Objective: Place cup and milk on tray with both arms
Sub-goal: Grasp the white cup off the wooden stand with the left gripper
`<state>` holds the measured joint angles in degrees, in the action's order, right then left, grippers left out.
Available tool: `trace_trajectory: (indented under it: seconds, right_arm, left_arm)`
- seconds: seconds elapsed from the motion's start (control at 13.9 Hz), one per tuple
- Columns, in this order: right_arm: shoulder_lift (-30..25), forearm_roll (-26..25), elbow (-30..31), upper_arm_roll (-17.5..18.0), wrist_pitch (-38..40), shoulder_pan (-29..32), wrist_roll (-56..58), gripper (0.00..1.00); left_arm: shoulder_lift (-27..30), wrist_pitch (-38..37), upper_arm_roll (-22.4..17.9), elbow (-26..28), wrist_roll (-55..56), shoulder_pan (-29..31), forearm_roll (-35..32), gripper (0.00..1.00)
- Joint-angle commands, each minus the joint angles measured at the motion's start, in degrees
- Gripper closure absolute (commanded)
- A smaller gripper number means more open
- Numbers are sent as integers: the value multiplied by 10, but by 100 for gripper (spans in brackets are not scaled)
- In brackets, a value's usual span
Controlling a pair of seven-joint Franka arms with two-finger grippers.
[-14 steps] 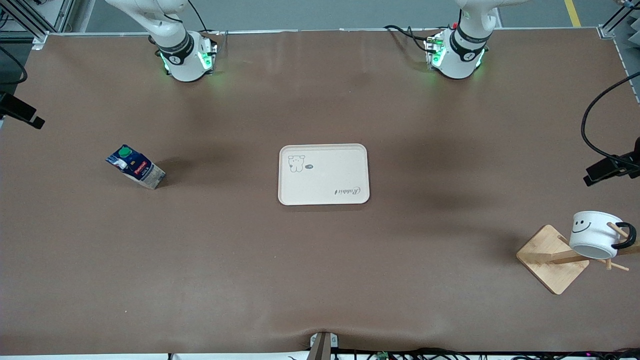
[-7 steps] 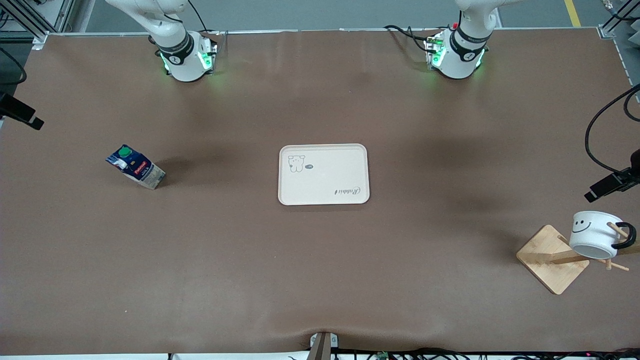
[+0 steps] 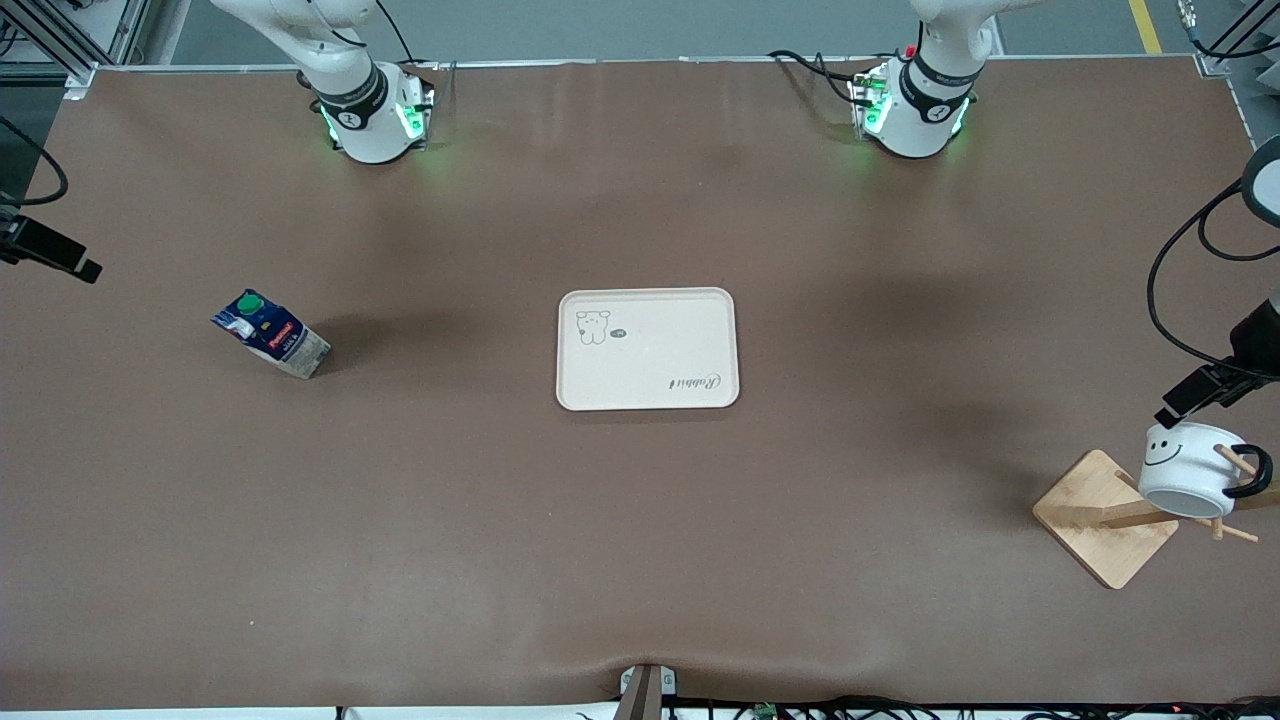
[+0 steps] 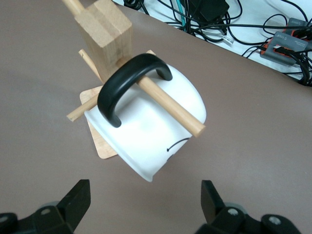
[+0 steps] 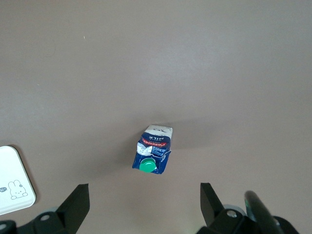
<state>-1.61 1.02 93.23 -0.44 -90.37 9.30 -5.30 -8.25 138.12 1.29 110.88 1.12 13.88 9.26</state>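
The cup (image 3: pixel 1188 467) hangs by its black handle (image 4: pixel 127 83) on a peg (image 4: pixel 168 107) of the wooden rack (image 3: pixel 1107 515), at the left arm's end of the table. The left gripper (image 4: pixel 144 204) is just above it with its jaws wide apart, touching nothing. The milk carton (image 3: pixel 271 335) stands on the table at the right arm's end, well apart from the tray (image 3: pixel 647 349) in the middle. The right gripper (image 5: pixel 144 207) is high over the carton, jaws also apart.
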Motion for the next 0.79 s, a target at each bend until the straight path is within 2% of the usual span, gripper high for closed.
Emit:
trace_trajectory:
  seconds: [0.0, 0.29, 0.58, 0.72]
  right_arm:
    - [4, 1, -16, 3, 6, -1, -4, 0]
    - [5, 1, -16, 3, 7, 0, -5, 0]
    - [6, 1, -16, 3, 7, 4, -7, 0]
    - [7, 2, -16, 3, 7, 3, -7, 0]
  left_arm:
    - [-8, 40, 3, 14, -33, 4, 25, 0]
    - [-26, 73, 3, 14, -96, 4, 62, 0]
    - [-27, 73, 3, 14, -104, 3, 62, 18]
    - [-32, 73, 3, 12, -142, 3, 62, 27]
